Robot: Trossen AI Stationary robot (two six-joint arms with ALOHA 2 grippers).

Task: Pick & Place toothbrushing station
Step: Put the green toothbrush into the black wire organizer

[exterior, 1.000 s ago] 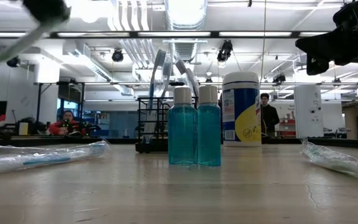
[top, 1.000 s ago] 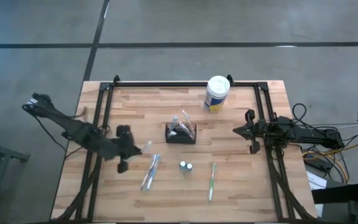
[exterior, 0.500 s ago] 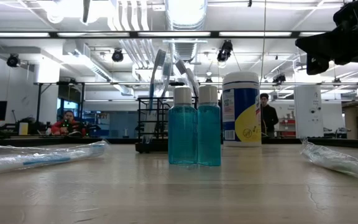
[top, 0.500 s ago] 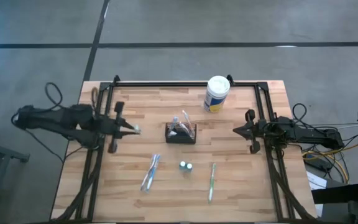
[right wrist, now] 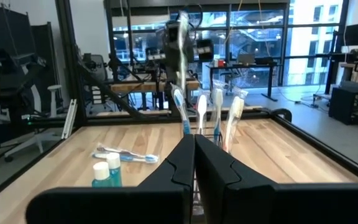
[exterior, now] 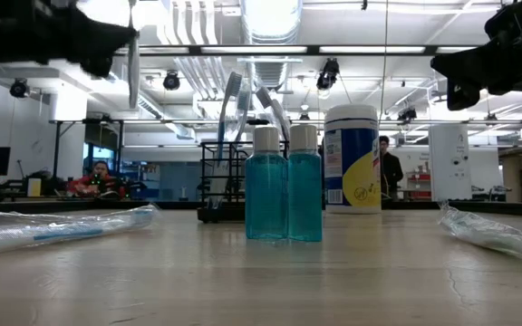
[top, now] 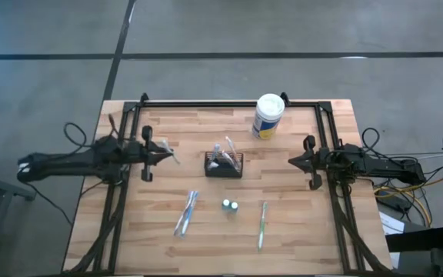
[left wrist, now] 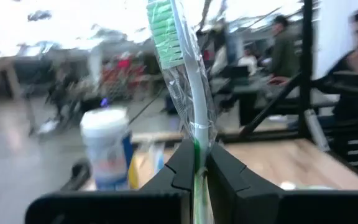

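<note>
Grey concrete floor [top: 229, 31] is spreading around the table, dark seams crossing it. Long ceiling lights [exterior: 270, 50] are glowing above white ducts [exterior: 188, 27]. Tall windows [right wrist: 229, 31] are letting in daylight behind a desk [right wrist: 138, 87] and an office chair [right wrist: 42, 118]. People are sitting and standing far back [exterior: 390, 172].

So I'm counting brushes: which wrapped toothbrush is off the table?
The green-bristled wrapped toothbrush, clamped in the left pincer; the others lie flat or stand in the black holder.
</note>
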